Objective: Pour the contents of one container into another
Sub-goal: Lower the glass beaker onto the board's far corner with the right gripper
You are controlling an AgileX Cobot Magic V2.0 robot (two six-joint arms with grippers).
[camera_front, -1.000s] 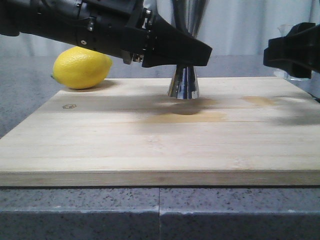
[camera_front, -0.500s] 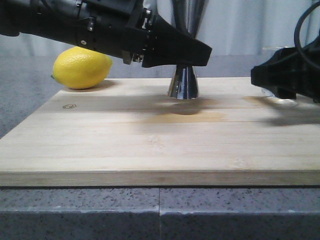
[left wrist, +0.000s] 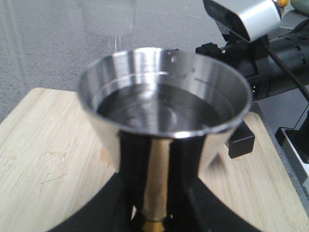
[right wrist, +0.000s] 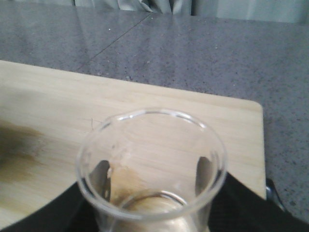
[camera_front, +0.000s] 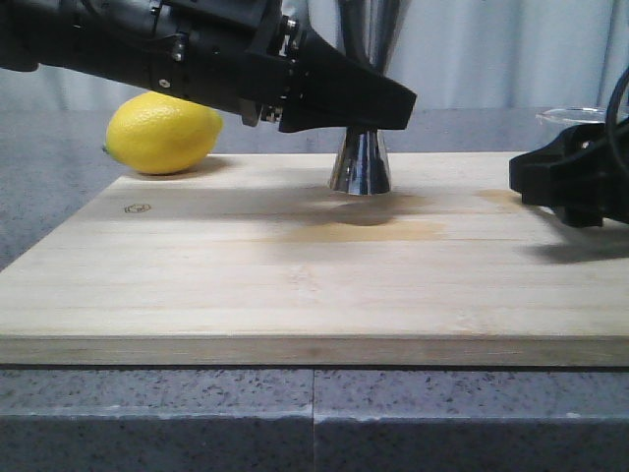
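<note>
While the steel jigger (camera_front: 362,162) stands upright near the far middle of the wooden board (camera_front: 314,265), the left gripper (camera_front: 378,103) has its black fingers (camera_front: 334,93) pinching the narrow gold-banded waist; clear liquid fills its upper cup. At the board's right edge, the right gripper (camera_front: 531,177) holds the upright glass beaker (right wrist: 152,164), a dark finger pressing each side of the glass. A lemon (camera_front: 162,133) sits on the desk (camera_front: 314,418) at the far left.
</note>
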